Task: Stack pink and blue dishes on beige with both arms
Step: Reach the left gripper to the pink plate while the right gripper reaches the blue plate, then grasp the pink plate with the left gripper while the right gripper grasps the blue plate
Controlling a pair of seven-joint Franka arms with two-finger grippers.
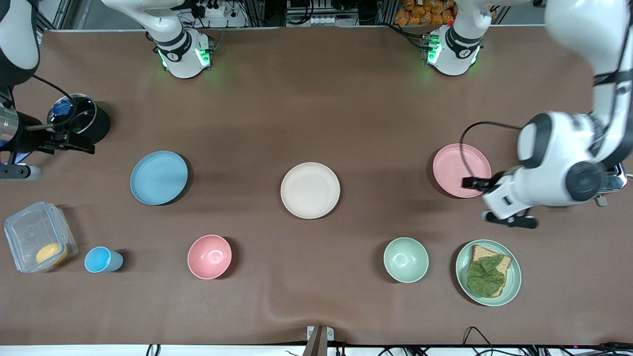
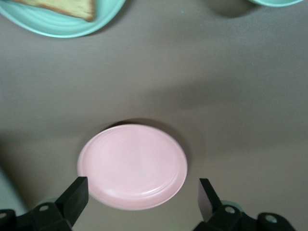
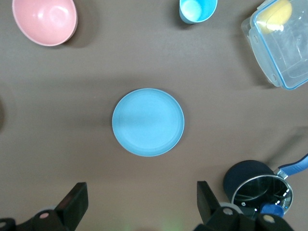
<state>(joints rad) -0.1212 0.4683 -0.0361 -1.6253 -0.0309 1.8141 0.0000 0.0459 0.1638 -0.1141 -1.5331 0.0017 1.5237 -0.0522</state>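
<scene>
Beige plate (image 1: 310, 190) at table centre, flat and bare. Blue plate (image 1: 158, 177) toward the right arm's end of the table, pink plate (image 1: 461, 170) toward the left arm's end — all three in a rough row, well apart, none stacked.

Left gripper (image 2: 142, 197) raised over the table just beside the pink plate, toward the left arm's end. Fingers (image 2: 74, 195) spread wide, holding nothing; plate rim between them in the left wrist view, no contact.

Right gripper (image 3: 139, 202) raised at the right arm's end of the table, near the dark pot (image 1: 79, 118) with a glass lid. Fingers (image 3: 76, 198) spread wide, empty; blue plate in clear sight in the right wrist view, well apart from the fingertips.

Nearer the front camera than the plates: clear lidded container (image 1: 38, 236) with a yellow item inside, blue cup (image 1: 101, 259), pink bowl (image 1: 209, 256), green bowl (image 1: 406, 259), green plate (image 1: 514, 277) bearing bread and a lettuce leaf — none touching a task plate.

Brown table covering (image 1: 316, 109) under everything.
</scene>
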